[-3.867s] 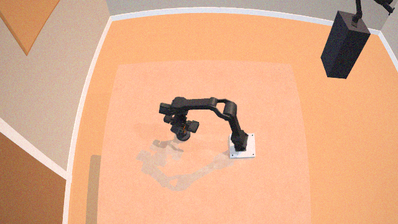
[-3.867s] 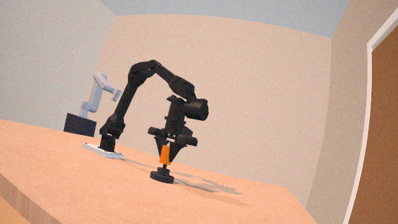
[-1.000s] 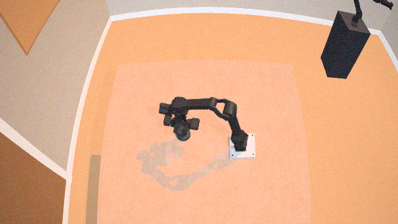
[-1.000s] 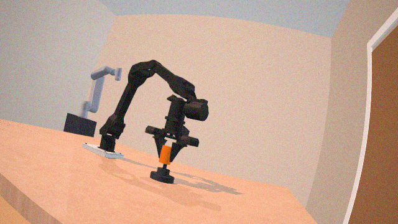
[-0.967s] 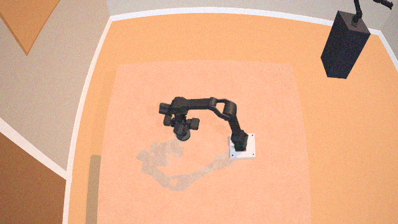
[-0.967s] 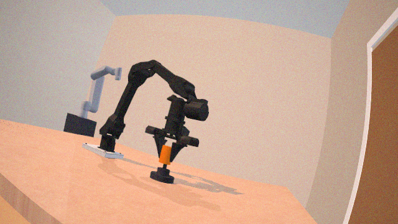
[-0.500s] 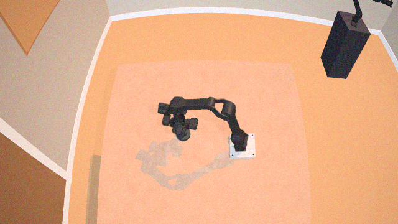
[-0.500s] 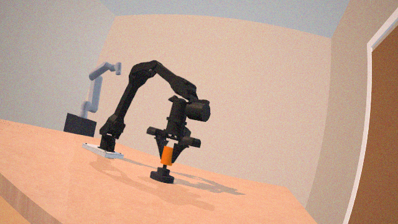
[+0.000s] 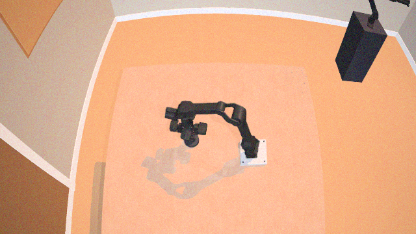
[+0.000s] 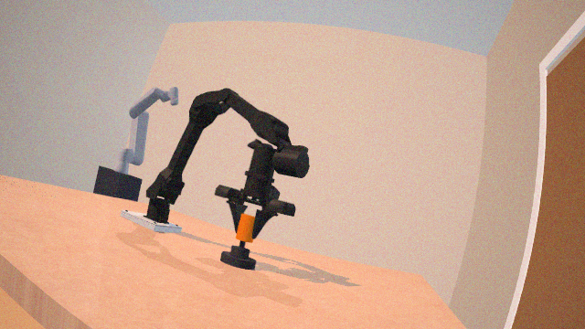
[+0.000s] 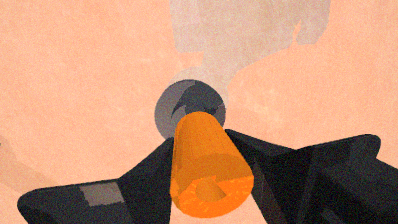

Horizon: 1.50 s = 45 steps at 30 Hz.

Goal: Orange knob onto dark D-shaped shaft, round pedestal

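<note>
The orange knob (image 10: pixel 245 228) (image 11: pixel 210 150) is held between the two fingers of my gripper (image 10: pixel 246 234) (image 11: pixel 199 138), which is shut on it and points down. The knob is over the round dark pedestal (image 9: pixel 194 143) (image 10: pixel 238 260) (image 11: pixel 164 114). In the exterior view a short length of the dark shaft (image 10: pixel 242 245) shows between the knob's lower end and the pedestal, so the knob is not against the pedestal. The knob's lower end appears to meet the shaft; whether the shaft's tip is inside the hole is hidden. In the top view the arm hides the knob.
My arm's white base plate (image 9: pixel 262 153) (image 10: pixel 166 228) stands on the table (image 9: pixel 276 201) (image 10: pixel 137 292), to the right of the pedestal in the top view. A dark block (image 9: pixel 361 49) (image 10: pixel 116 184) with another arm stands far off. The arm's shadow lies across the table.
</note>
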Tool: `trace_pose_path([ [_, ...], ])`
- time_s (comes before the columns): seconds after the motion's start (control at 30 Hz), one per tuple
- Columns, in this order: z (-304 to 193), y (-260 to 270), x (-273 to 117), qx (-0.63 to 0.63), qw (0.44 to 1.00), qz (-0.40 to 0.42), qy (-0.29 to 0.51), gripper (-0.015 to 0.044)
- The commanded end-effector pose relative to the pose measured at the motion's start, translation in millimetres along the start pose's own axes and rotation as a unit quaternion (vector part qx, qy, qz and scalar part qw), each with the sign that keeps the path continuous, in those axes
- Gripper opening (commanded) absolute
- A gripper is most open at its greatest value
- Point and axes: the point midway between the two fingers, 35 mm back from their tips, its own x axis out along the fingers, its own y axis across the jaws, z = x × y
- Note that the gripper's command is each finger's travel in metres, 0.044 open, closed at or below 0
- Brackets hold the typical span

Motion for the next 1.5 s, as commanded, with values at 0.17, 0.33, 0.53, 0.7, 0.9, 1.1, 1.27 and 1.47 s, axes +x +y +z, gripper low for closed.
trace_pose_path([
  [0.17,0.1,2.8,-0.7,-0.088,0.996,-0.002,0.002,0.0],
  [0.33,0.4,5.0,2.7,-0.088,0.996,-0.002,0.002,0.0],
  [0.53,0.6,7.0,2.7,-0.088,0.996,-0.002,0.002,0.0],
  [0.7,0.5,6.5,3.1,-0.088,0.996,-0.002,0.002,0.0],
  [0.9,0.2,5.0,2.4,-0.088,0.996,-0.002,0.002,0.0],
  [1.1,0.2,4.5,2.4,-0.088,0.996,-0.002,0.002,0.0],
  [1.27,-0.2,2.7,-0.9,-0.088,0.996,-0.002,0.002,0.0],
  [1.47,-0.4,1.4,-2.8,-0.15,0.989,-0.002,0.002,0.0],
])
